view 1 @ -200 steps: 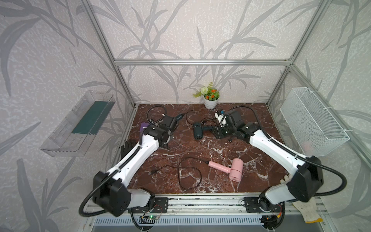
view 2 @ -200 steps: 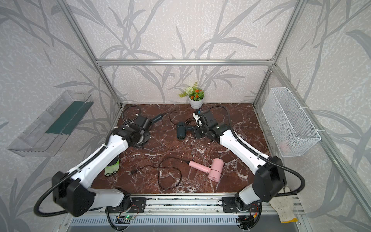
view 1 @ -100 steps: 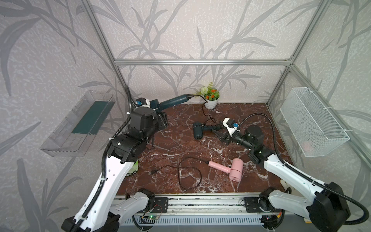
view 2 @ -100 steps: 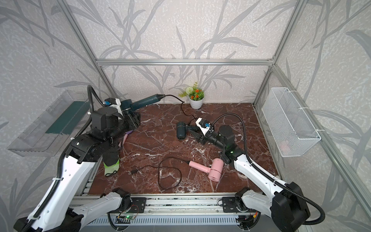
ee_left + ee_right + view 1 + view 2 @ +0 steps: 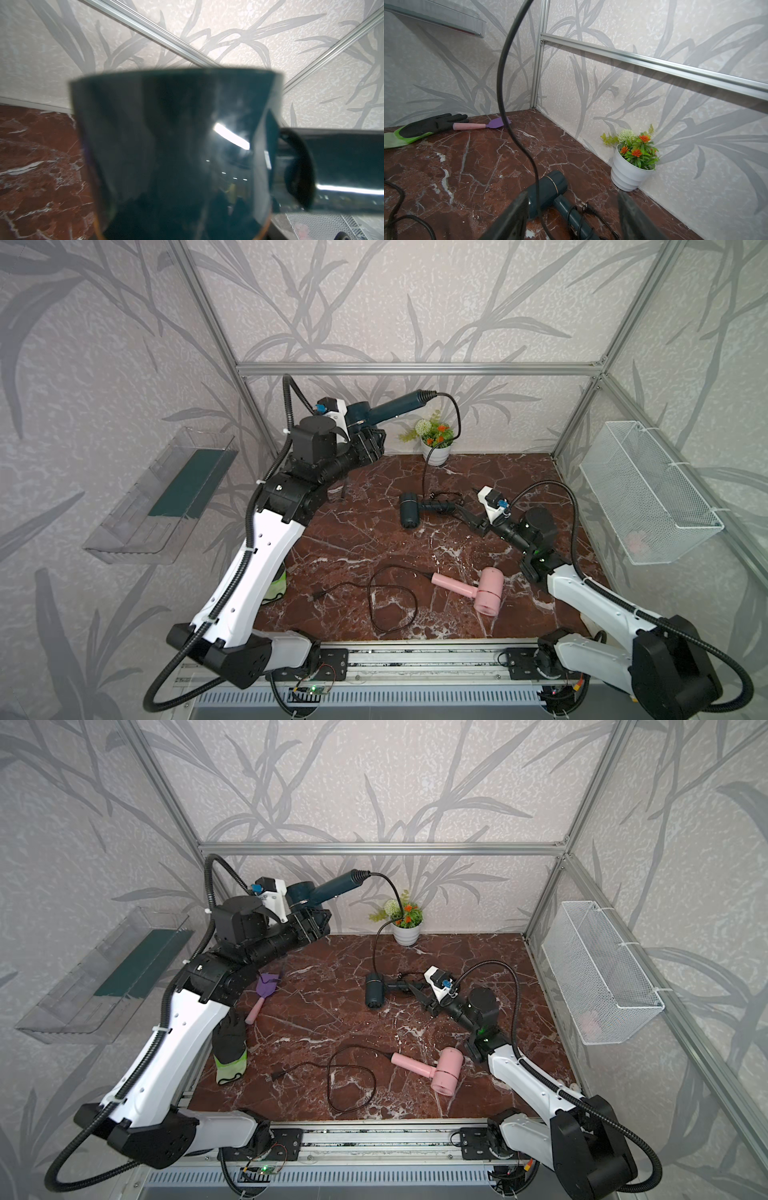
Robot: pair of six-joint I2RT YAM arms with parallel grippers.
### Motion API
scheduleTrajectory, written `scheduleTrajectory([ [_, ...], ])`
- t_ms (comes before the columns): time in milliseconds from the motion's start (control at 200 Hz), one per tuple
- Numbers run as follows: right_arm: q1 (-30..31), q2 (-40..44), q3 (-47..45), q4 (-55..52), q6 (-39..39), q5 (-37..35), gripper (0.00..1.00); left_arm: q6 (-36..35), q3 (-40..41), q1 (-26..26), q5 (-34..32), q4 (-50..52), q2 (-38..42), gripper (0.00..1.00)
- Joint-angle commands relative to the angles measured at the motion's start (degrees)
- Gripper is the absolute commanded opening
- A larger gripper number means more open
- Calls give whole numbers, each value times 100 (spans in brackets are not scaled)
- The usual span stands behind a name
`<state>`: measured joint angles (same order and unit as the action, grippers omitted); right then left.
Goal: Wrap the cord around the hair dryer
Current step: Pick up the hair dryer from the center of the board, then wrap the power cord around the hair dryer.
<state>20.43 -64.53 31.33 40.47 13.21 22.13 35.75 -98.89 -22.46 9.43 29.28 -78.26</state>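
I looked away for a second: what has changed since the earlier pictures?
The left tool raised its teal dryer toward the back wall, cord trailing down. The right tool drew back toward the front and stands open by the table dryer. That, the pink dryer and the plant stayed.

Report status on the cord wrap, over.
Left pincer shut on raised teal dryer. Right pincer open, at second teal dryer lying flat. Raised dryer's cord hangs unwrapped, dangling before right pincer.
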Motion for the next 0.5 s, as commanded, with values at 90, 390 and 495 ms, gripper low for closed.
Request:
scheduleTrajectory([
  [90,-380,216,-476,519,229,322,69,175,-1174,-15,541,-280,54,0],
  [390,-381,-765,-553,1591,489,872,71,196,-1822,-26,665,362,180,0],
  [495,-329,-1218,-453,1946,540,708,72,237,-1817,-23,682,383,257,0],
])
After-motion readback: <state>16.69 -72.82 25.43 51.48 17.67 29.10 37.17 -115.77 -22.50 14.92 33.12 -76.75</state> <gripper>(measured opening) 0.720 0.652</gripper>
